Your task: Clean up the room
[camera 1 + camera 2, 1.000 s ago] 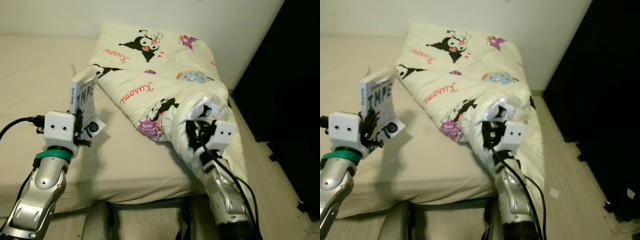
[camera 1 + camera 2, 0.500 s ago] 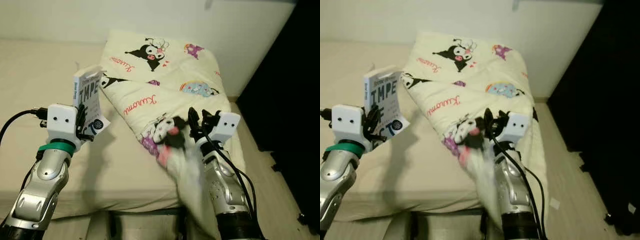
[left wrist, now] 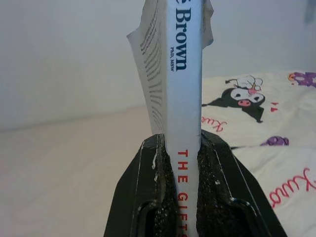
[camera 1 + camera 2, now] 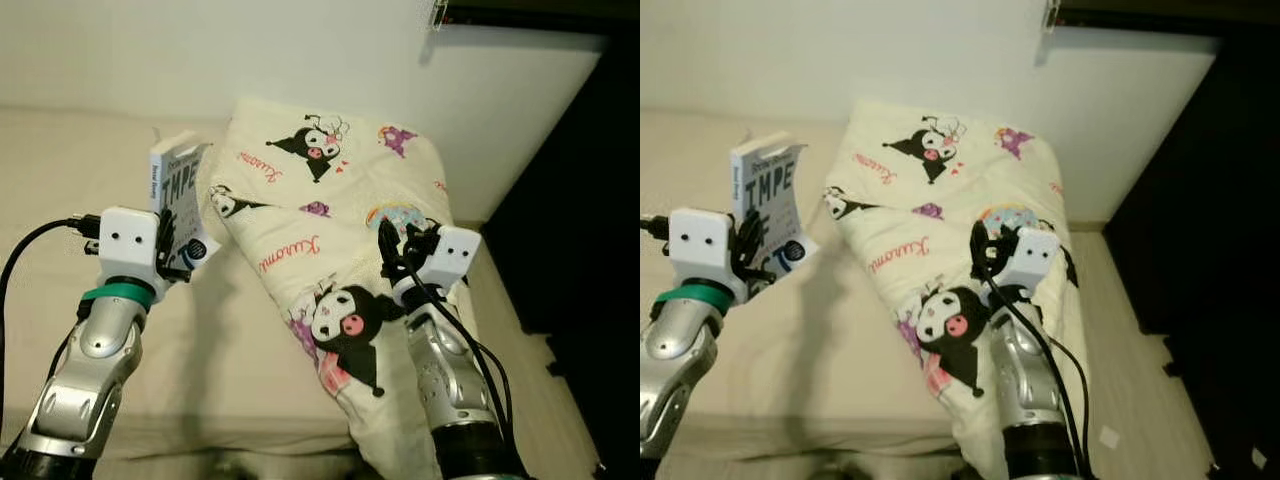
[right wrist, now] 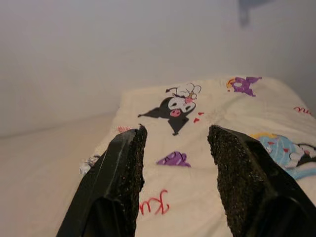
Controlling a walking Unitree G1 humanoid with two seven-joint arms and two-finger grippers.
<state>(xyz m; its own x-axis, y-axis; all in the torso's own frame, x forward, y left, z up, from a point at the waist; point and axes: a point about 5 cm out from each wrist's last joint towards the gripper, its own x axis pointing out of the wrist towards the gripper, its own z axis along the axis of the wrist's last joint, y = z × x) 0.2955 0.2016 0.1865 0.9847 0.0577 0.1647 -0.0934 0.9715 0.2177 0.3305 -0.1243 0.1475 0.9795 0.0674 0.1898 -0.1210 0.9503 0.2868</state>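
A white paperback book (image 4: pixel 178 192) with blue lettering stands upright in my left gripper (image 4: pixel 172 250), which is shut on its spine (image 3: pixel 182 74) above the beige bed (image 4: pixel 60 180). A cream blanket (image 4: pixel 330 215) printed with cartoon figures lies across the bed's right part and hangs over its near edge. My right gripper (image 4: pixel 396 248) hovers over the blanket's lower part. It is open, with nothing between its fingers (image 5: pixel 128 153), and the blanket (image 5: pixel 197 123) lies beyond them.
A white wall (image 4: pixel 300 50) runs behind the bed. A dark wardrobe or curtain (image 4: pixel 590 250) stands to the right, with a narrow strip of pale floor (image 4: pixel 505 320) between it and the bed.
My right gripper rose out of the bunched blanket fold and let it go; the fold now lies spread over the bed's edge. The camera tilted up. The book stays in my left gripper.
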